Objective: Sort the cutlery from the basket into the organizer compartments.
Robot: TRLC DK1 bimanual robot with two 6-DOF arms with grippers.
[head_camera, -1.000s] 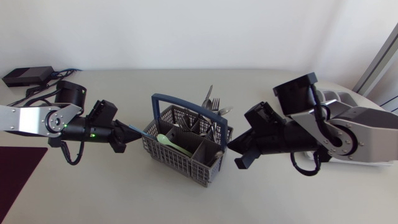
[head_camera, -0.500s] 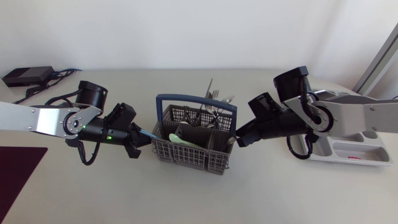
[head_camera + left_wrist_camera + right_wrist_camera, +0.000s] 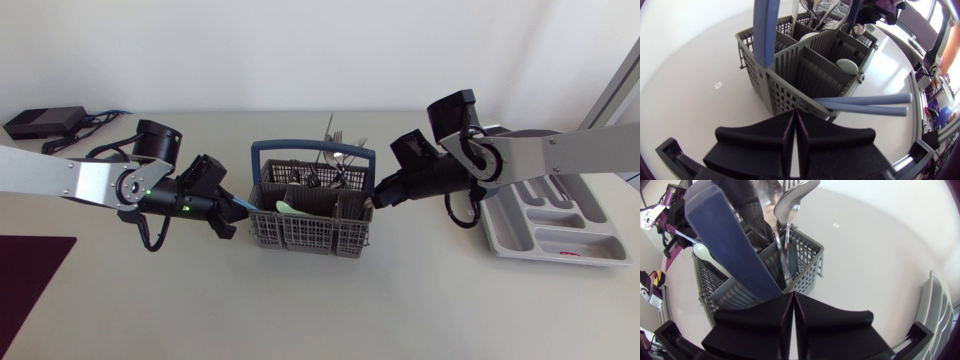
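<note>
No legible text, red label (image 3: 570, 254) on the organizer (image 3: 590, 240) — unreadable

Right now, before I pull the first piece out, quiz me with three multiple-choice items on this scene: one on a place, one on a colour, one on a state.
1. The basket stands:
A) between the left gripper and the right gripper
B) left of both grippers
C) right of both grippers

2. The basket's handle is:
A) red
B) blue
C) green

3. The left gripper's fingers are:
A) spread wide
B) shut on a fork
C) shut together with nothing between them

Key:
1 A, the head view shows one gripper at each end of the basket.
2 B, a blue bar arches over it in every view.
3 C, the left wrist view shows the fingers pressed flat together.
</note>
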